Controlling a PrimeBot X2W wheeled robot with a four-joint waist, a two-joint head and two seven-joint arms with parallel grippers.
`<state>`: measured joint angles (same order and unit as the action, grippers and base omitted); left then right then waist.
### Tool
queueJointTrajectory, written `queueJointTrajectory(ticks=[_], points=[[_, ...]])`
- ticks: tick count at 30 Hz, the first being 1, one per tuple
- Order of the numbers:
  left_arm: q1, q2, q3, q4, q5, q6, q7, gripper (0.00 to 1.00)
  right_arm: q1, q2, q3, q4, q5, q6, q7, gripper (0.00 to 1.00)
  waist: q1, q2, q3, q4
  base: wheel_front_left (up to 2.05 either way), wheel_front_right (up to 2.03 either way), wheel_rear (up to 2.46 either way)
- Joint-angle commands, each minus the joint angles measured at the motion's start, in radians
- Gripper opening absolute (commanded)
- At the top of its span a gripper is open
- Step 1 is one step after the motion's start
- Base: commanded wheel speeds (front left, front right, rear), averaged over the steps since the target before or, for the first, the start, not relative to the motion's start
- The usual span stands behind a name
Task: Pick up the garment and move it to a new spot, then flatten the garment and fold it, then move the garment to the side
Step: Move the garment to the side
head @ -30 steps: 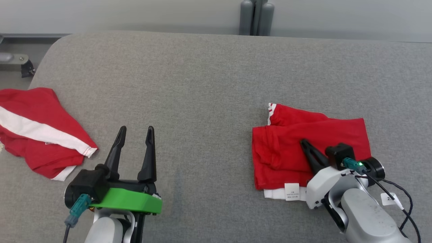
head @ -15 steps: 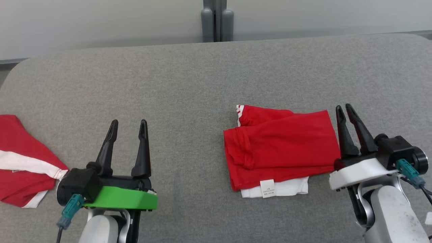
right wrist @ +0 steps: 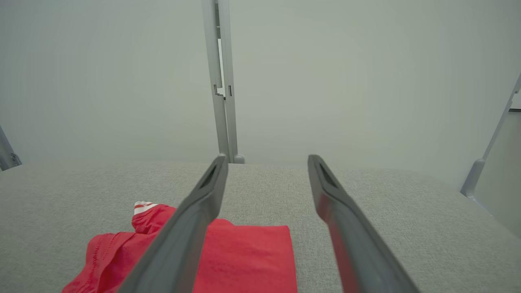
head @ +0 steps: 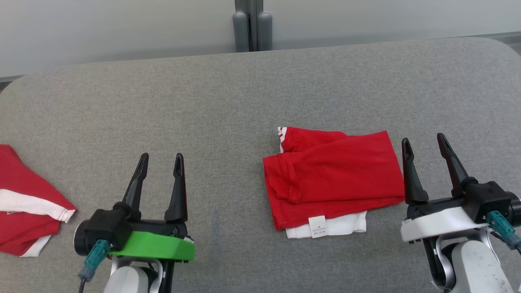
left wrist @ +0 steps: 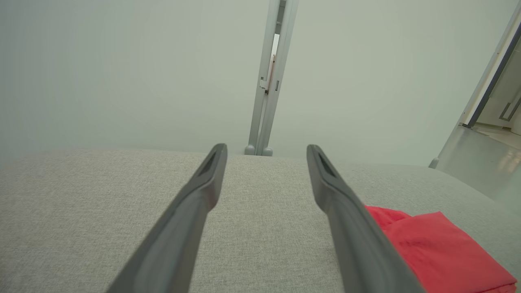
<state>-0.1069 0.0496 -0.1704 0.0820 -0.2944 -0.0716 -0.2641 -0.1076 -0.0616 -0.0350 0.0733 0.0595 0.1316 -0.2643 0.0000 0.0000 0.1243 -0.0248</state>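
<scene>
Both claws gape wide and empty — left claw (head: 161, 156) at seven o'clock, right claw (head: 423, 138) at four — garment (head: 331, 179) folded just beside the right one, but the task isn't finished.

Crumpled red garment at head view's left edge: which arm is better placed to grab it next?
Probably left. The left gripper, open and empty, is nearer the crumpled red garment. The right gripper, also open, stands beside the folded garment, far across the grey surface.
</scene>
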Motion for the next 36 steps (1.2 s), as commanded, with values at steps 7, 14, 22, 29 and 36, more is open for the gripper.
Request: queueJointTrajectory(ticks=[7, 14, 22, 29, 36], points=[[0.006, 0.002, -0.004, 0.014, 0.007, -0.006, 0.0, 1.0, 0.01, 0.006, -0.024, 0.032, -0.002, -0.002, 0.0, 1.0, 0.0, 0.0, 0.001, 0.016, 0.0, 0.0, 0.0], [-0.013, 0.002, -0.015, 0.03, 0.025, -0.022, 0.0, 1.0, -0.028, 0.008, -0.07, 0.155, 0.012, -0.002, 0.0, 1.0, 0.0, 0.0, 0.036, 0.052, 0.0, 0.0, 0.0], [-0.027, 0.002, -0.019, 0.038, 0.045, -0.036, 0.0, 1.0, -0.091, 0.01, -0.131, 0.384, 0.039, -0.002, 0.0, 1.0, 0.0, 0.0, 0.071, 0.094, 0.0, 0.0, 0.0], [-0.037, 0.002, -0.018, 0.039, 0.058, -0.043, 0.0, 1.0, -0.148, 0.01, -0.16, 0.508, 0.021, -0.002, 0.0, 1.0, 0.0, 0.0, 0.088, 0.114, 0.0, 0.0, 0.0], [-0.025, 0.002, -0.006, 0.034, 0.062, -0.047, 0.0, 1.0, -0.19, 0.01, -0.123, 0.595, 0.064, -0.002, 0.001, 1.0, 0.0, 0.0, 0.099, 0.105, 0.0, 0.0, 0.0]])
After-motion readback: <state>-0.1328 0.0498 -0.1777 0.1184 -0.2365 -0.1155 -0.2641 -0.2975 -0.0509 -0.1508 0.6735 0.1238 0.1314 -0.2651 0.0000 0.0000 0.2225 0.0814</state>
